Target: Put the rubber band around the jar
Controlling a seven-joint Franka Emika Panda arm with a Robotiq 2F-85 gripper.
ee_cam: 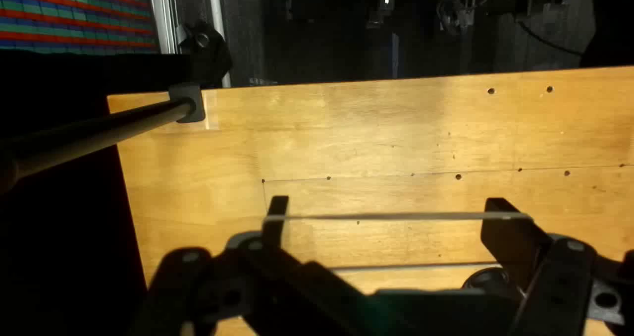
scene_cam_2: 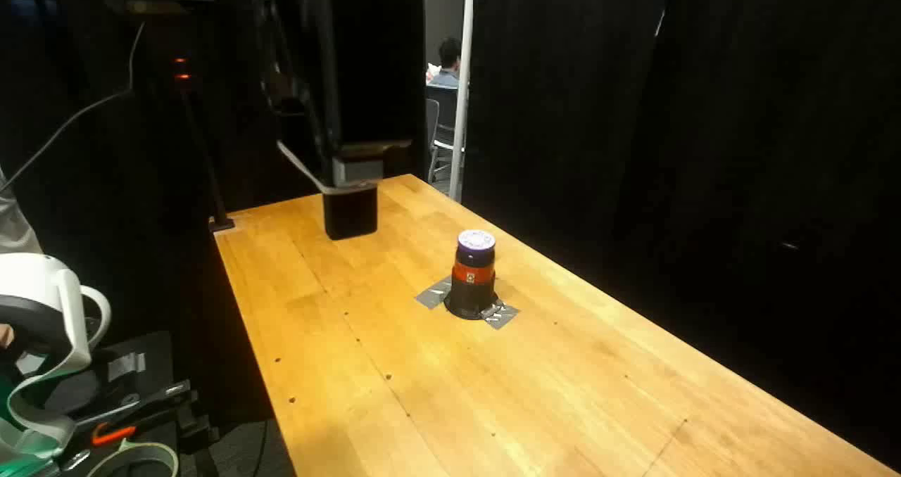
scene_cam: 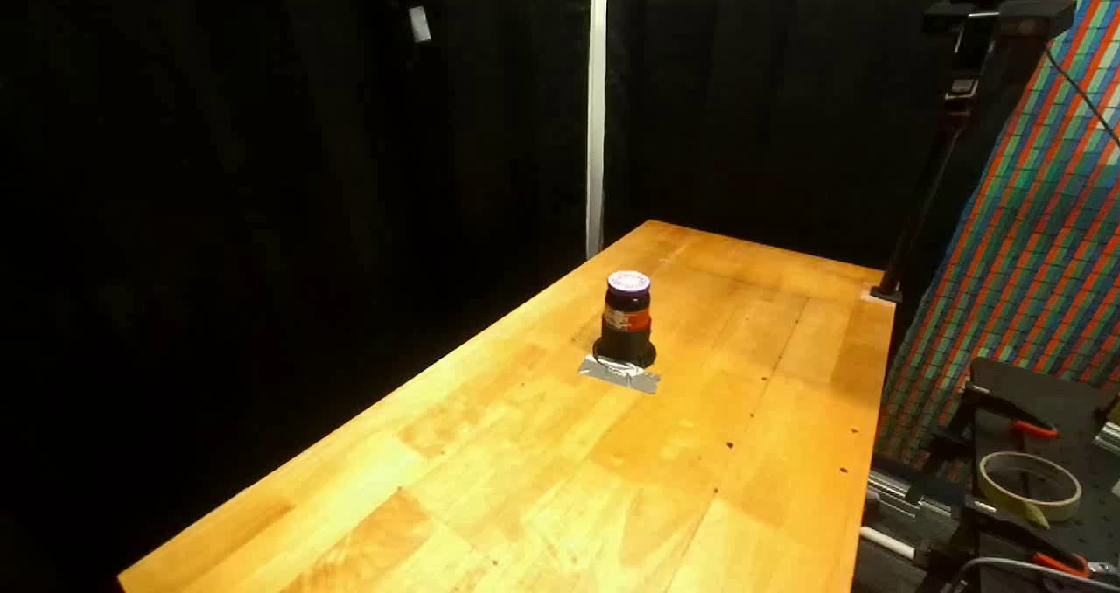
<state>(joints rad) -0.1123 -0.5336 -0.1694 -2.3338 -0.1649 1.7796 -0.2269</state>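
Rubber band (ee_cam: 406, 216) round spread gripper (ee_cam: 390, 207), jar (scene_cam_2: 474, 273) seemingly apart

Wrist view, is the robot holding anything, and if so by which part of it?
Yes, the rubber band: it is stretched around the spread jaws, held from inside at the two ends of its loop, not pinched between them.

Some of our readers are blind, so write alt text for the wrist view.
A grey rubber band is stretched around the spread fingers of the open gripper, above a wooden table. A dark pole meets the table near a corner.
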